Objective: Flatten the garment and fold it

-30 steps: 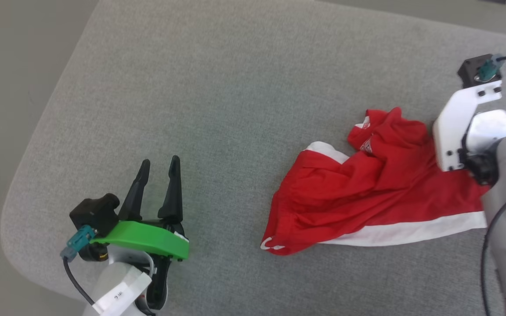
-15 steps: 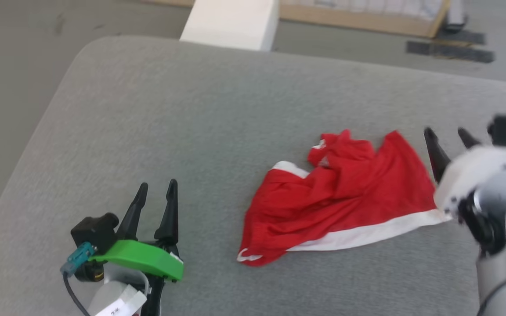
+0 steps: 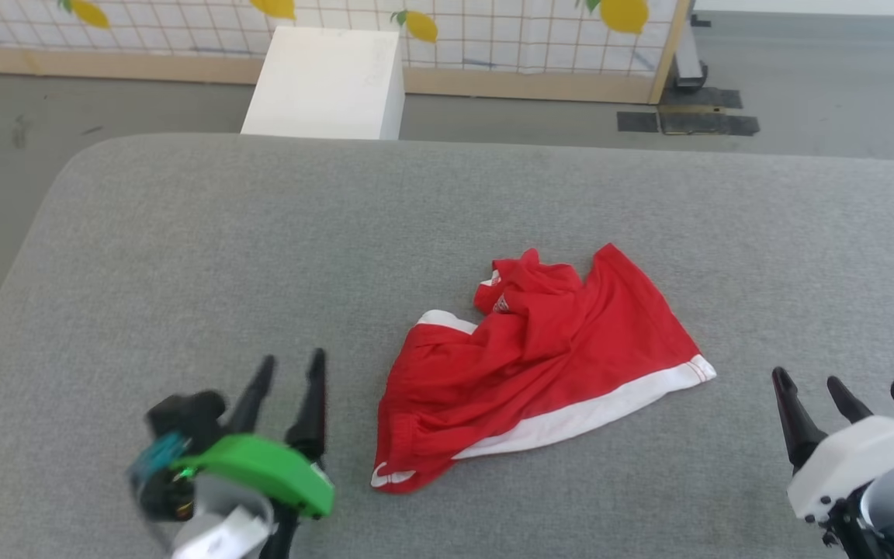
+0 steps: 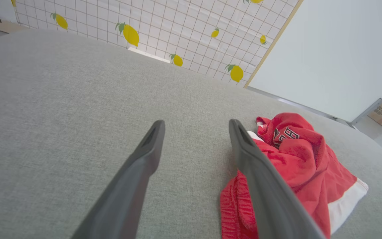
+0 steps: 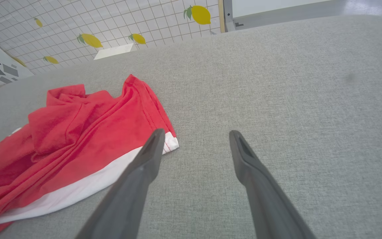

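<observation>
There are two claws, and both are spread open, empty and touching nothing. The left claw (image 3: 292,359) has its fingers apart. The one garment (image 3: 540,365), crumpled red shorts with white trim, lies just to its right on the grey fabric surface (image 3: 183,248). The right claw (image 3: 807,378) has the garment's white-edged corner near its left finger. One white box (image 3: 327,81) stands far ahead.

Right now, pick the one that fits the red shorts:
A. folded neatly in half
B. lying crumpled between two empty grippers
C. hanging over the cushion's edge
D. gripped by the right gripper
B: the garment lies bunched on the grey cushion, untouched, with the left gripper and the right gripper open on either side of it.
</observation>
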Tool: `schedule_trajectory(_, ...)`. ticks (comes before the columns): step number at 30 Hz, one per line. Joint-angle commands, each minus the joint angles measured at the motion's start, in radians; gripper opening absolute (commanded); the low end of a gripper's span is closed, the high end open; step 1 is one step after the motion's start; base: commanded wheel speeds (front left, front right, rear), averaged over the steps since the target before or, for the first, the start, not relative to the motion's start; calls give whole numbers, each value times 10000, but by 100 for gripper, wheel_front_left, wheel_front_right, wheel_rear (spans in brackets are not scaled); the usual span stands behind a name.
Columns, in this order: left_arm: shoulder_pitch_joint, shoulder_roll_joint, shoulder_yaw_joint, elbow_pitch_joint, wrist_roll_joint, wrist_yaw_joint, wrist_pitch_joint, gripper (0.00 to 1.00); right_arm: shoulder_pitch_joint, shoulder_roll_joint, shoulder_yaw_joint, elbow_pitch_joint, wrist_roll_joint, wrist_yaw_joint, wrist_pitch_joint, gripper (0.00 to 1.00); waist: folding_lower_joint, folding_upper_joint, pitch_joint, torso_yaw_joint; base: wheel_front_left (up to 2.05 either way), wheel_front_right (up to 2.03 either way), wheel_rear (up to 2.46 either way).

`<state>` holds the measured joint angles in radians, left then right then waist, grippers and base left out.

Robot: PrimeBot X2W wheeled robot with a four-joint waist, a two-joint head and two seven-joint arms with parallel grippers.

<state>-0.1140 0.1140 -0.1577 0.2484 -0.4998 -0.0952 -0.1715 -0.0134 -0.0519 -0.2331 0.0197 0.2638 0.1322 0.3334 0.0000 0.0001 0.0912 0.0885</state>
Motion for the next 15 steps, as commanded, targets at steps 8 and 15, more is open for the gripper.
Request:
schedule_trajectory(8, -2811, 29, -1319, 957, -185, 581, 5305, 100, 261, 15, 5, -423, 123, -15, 13, 100, 0, -1, 247, -281, 0, 0, 0)
schedule_trajectory(15, -4955, 209, -2305, 2095, 257, 1148, 9388, 100, 67, 15, 99, -520, 203, -15, 2, 100, 0, -1, 859, -711, 0, 0, 0)
